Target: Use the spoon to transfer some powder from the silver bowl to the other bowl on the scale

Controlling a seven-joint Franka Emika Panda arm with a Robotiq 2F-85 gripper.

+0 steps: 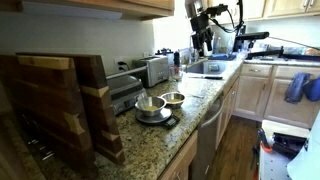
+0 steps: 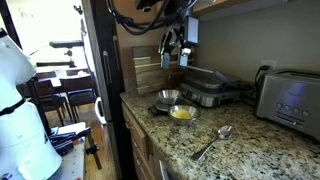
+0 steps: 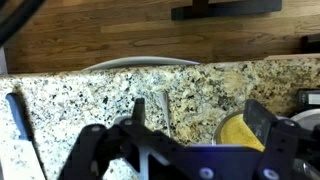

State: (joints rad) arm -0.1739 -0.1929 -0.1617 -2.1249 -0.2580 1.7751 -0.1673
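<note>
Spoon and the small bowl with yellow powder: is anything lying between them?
Nothing; in an exterior view, only bare speckled counter separates the spoon from the silver bowl.

Both exterior views are small, soft and dim beneath the cabinets (image 1: 100,6); daylight blows out the window (image 2: 50,25) in an exterior view. The wrist view is evenly lit, the near tool (image 3: 195,125) dark and blurred.

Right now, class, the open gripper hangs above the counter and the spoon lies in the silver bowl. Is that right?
Wrong on the spoon: it lies on the counter, apart from the silver bowl, as an exterior view shows. The gripper does hang open above the counter.
</note>
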